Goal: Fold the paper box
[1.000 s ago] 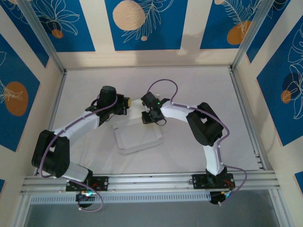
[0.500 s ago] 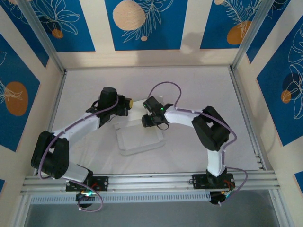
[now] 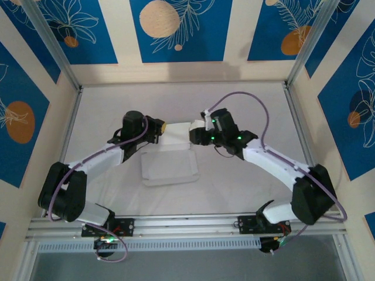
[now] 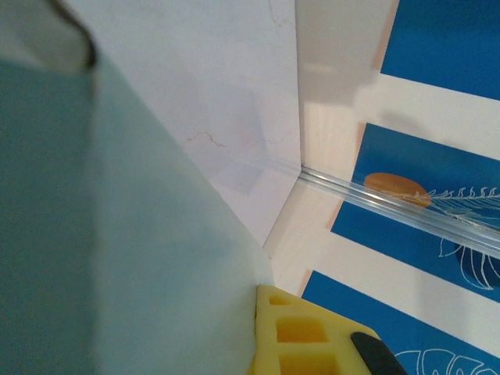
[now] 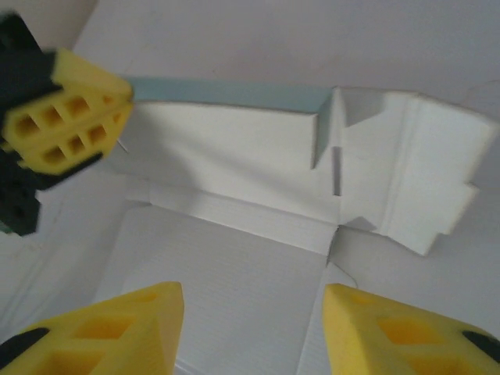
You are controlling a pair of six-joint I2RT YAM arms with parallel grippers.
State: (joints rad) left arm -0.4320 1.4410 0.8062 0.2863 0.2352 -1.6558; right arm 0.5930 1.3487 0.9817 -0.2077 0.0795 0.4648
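Walls point(image 3: 176, 29) with blue panels, orange circles and white leaf drawings stand around the white table point(image 3: 246, 99), which aluminium rails point(image 3: 187, 222) frame. We see the paper box point(image 3: 169, 167) lying near the middle of the table, between the two arms, white face up. Its rear flap point(image 5: 234, 133) is raised, and the mint-green face shows along its top. The left gripper point(image 3: 161, 127) is clenched on the left end of this flap, and the green card lies against its yellow finger point(image 4: 301, 336). The right gripper point(image 5: 254, 312) hangs over the box with jaws apart, grasping nothing.
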